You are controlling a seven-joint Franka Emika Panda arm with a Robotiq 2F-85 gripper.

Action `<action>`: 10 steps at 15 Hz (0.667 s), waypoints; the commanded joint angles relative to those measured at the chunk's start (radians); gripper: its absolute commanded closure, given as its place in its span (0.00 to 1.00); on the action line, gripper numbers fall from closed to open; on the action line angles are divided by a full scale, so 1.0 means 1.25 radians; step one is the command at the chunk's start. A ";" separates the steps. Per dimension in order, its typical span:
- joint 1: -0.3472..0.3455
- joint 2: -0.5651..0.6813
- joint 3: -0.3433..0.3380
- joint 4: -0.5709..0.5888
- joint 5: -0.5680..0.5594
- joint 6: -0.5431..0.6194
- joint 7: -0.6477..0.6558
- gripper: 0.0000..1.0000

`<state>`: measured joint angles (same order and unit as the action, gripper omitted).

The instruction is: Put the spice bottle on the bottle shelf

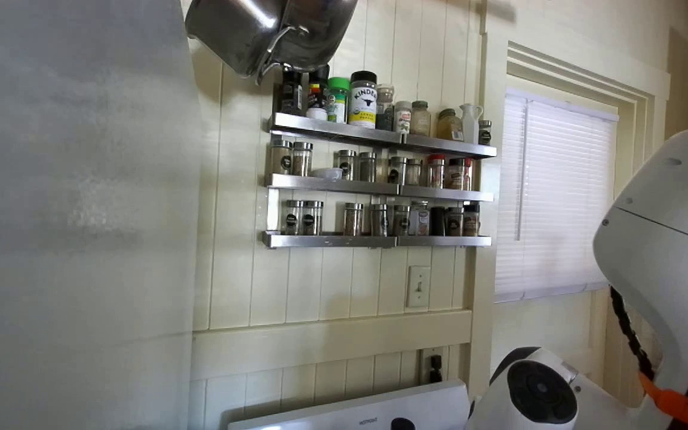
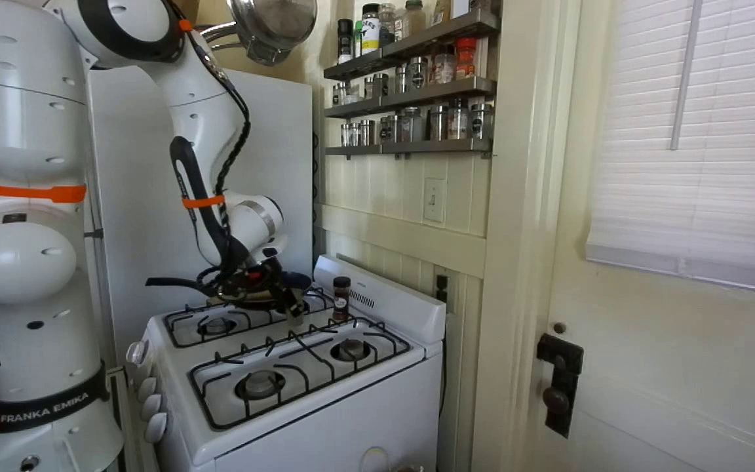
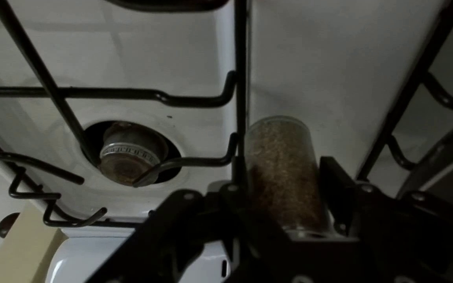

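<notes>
Gripper [image 3: 283, 169], 1: spice bottle [image 3: 281, 157], brown-filled, is clasped in it at the stove [image 2: 351, 419]. Bottle shelf [image 1: 350, 186], 3 tiers, is stocked with jars [image 1: 353, 221].

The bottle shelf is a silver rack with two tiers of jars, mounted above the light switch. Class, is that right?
Not quite: the bottle shelf has three tiers of jars, not two, as both exterior views show. The rest stands: it is silver and mounted above the light switch.
</notes>
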<state>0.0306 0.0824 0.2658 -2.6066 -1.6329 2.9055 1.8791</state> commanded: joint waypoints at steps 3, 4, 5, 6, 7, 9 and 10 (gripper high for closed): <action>0.037 -0.204 -0.055 -0.110 0.326 0.075 -0.196 0.76; 0.046 -0.221 -0.066 -0.115 0.383 0.094 -0.244 0.76; 0.054 -0.240 -0.077 -0.118 0.435 0.112 -0.297 0.76; 0.063 -0.254 -0.081 -0.122 0.502 0.112 -0.368 0.76; 0.090 -0.266 -0.097 -0.119 0.560 0.095 -0.435 0.76; 0.174 -0.260 -0.155 -0.106 0.669 0.082 -0.563 0.76; 0.228 -0.263 -0.192 -0.099 0.728 0.065 -0.628 0.76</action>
<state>0.1581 -0.2177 0.1325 -2.7211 -0.9007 3.0220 1.2899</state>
